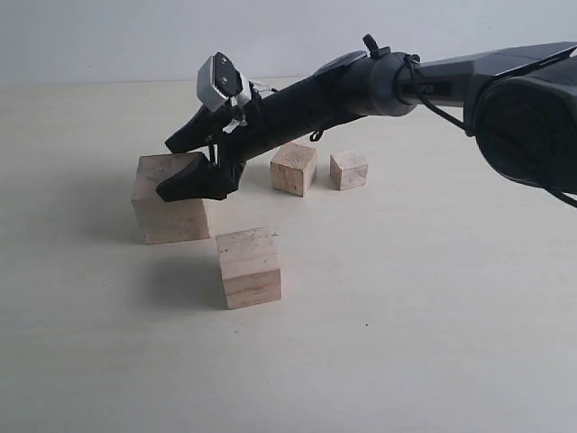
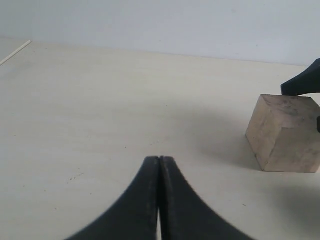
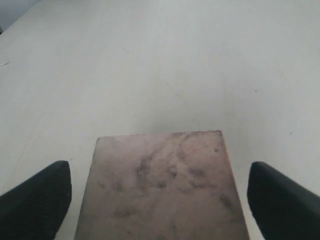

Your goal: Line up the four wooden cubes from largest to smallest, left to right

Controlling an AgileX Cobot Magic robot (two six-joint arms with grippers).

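The largest cube (image 1: 171,212), pale wood with dark speckles on top, stands at the left of the table. My right gripper (image 1: 180,165) reaches across the middle and is open, one finger on each side of it. In the right wrist view the speckled top (image 3: 162,185) fills the space between the fingers (image 3: 37,200), with a gap at each side. The second cube (image 1: 248,266) stands nearer the front. The third cube (image 1: 294,168) and the smallest cube (image 1: 349,170) sit side by side below the arm. My left gripper (image 2: 159,160) is shut on nothing above bare table, and its view shows the largest cube (image 2: 285,132) to one side.
The right arm (image 1: 379,86) stretches low over the table from the right edge, just above the two small cubes. Pale bare tabletop (image 1: 406,316) lies in front and to the right. A light wall (image 1: 135,36) closes the back.
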